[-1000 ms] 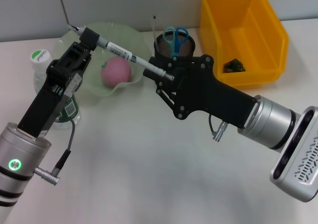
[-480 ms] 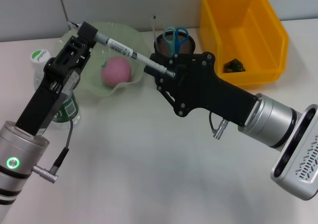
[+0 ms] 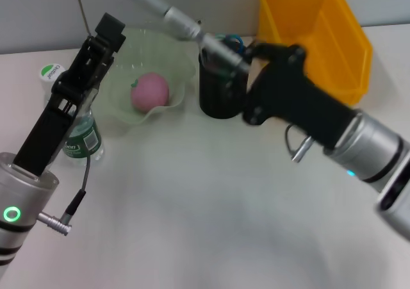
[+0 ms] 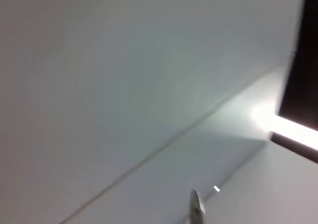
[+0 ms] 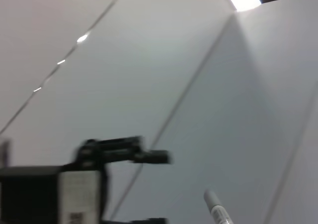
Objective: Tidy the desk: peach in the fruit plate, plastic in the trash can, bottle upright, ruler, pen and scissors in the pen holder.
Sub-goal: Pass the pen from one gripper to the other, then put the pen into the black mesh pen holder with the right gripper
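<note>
My right gripper is shut on the pen, which slants up and to the left above the black mesh pen holder. The pen's end also shows in the right wrist view. Scissors stand in the holder behind the pen. My left gripper is open and empty over the left rim of the fruit plate, where the peach lies. The bottle stands upright behind my left arm. The yellow trash can is at the back right. The ruler and the plastic are hidden.
The white desk stretches bare in front of the plate and holder. My right arm crosses from the lower right to the holder, covering the trash can's near left corner. Both wrist views face the wall and ceiling.
The left gripper let go of the pen. The right gripper swung it up and to the right, over the pen holder. The left arm barely moved.
</note>
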Tool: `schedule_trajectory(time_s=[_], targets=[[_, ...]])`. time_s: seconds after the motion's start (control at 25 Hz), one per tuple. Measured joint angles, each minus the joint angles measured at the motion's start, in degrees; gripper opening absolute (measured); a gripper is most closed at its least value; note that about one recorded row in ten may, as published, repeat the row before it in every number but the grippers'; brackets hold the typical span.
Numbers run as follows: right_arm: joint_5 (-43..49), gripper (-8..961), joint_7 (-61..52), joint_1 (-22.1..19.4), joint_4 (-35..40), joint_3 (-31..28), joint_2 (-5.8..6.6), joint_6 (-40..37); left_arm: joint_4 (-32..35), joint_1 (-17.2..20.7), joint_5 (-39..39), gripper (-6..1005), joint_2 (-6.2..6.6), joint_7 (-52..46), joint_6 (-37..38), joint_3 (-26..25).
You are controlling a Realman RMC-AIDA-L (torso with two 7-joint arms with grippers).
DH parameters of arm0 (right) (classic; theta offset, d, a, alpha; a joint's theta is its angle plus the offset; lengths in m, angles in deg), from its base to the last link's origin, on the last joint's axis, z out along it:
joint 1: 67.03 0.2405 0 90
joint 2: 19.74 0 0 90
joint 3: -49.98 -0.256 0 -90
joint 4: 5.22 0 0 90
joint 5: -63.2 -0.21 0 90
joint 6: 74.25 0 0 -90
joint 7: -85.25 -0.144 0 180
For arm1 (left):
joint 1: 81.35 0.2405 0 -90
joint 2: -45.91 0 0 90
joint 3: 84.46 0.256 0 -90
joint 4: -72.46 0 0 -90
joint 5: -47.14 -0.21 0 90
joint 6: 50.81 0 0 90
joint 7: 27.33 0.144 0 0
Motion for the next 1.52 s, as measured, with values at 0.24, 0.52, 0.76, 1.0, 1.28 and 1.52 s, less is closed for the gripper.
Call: schedule_trajectory(time_s=[0.24,0.52,0.76,1.0,1.28,1.52], targets=[[-0.02,140,-10.21,-2.98,1.13,-10.19,0.20,-4.24,-2.41,-1.52,-5.36,793,0.40,8.20,7.11,-1.53],[0.21,139,-27.42,-6.34,8.34,-16.07,0.34,-4.36,-7.28,-5.17,-22.16,785,2.49,18.20,10.65,-9.14],[0.58,139,-46.16,-7.88,21.31,-12.25,0.40,-1.88,-6.63,-6.51,-43.67,784,6.36,20.51,7.61,-21.90],[1.29,138,-70.56,-8.97,41.84,-2.09,0.40,4.91,-3.20,-7.65,-67.70,785,8.53,16.91,2.10,-35.61],[15.11,139,-101.05,-6.95,65.49,3.78,1.48,9.95,1.98,-7.41,-87.25,784,7.71,13.00,-2.64,-47.93],[36.79,138,-129.34,1.63,80.06,6.98,5.85,4.77,2.04,-7.66,-92.28,785,6.58,12.78,-2.69,-53.26]])
